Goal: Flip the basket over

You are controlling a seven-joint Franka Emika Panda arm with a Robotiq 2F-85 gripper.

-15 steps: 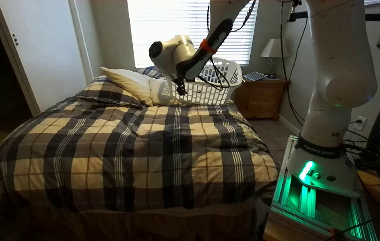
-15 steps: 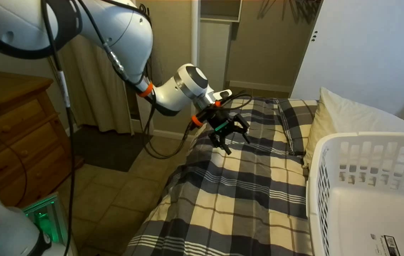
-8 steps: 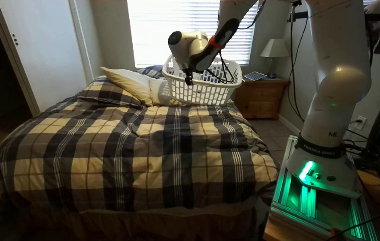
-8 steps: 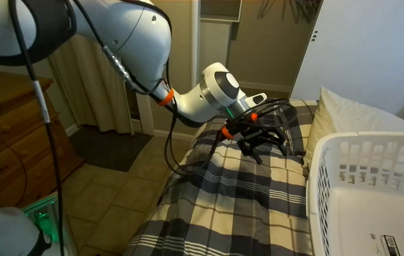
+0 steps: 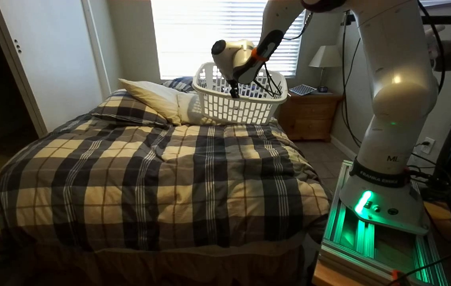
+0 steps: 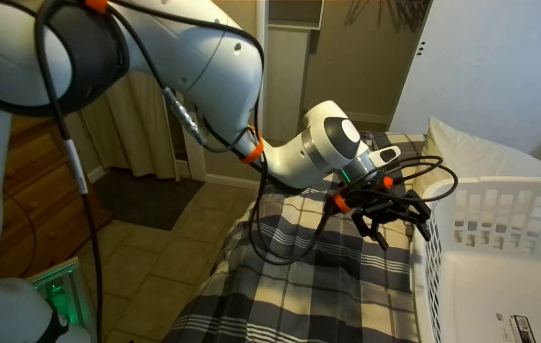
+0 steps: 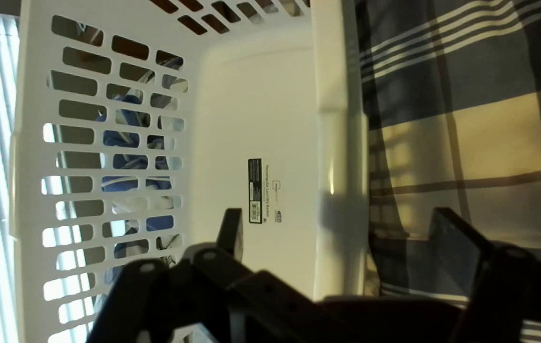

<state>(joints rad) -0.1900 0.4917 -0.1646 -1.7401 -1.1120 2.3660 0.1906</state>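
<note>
A slotted white laundry basket [image 5: 245,109] sits mouth-up at one head-end corner of the bed [image 5: 185,159], the gripper [image 6: 405,240] near its rim [image 7: 339,157], jaws spread wide.

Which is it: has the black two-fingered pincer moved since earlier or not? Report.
Yes: in an exterior view, the pincer has moved toward the unmoved white rectangular plastic laundry basket.

The bed [image 5: 169,267] lies under a rumpled plaid duvet [image 5: 177,178], a cream pillow [image 5: 155,95] slanting up beside a plaid pillow [image 5: 128,112], and beyond them the window blinds [image 5: 201,31] glow white. A pale-shaded lamp [image 5: 325,59] stands on a wooden nightstand [image 5: 308,117] close by. Elsewhere I can see a wooden chest of drawers [image 6: 44,195], a beige curtain [image 6: 132,136] and a dark mat [image 6: 146,199] on the tiled floor [image 6: 148,267]
</note>
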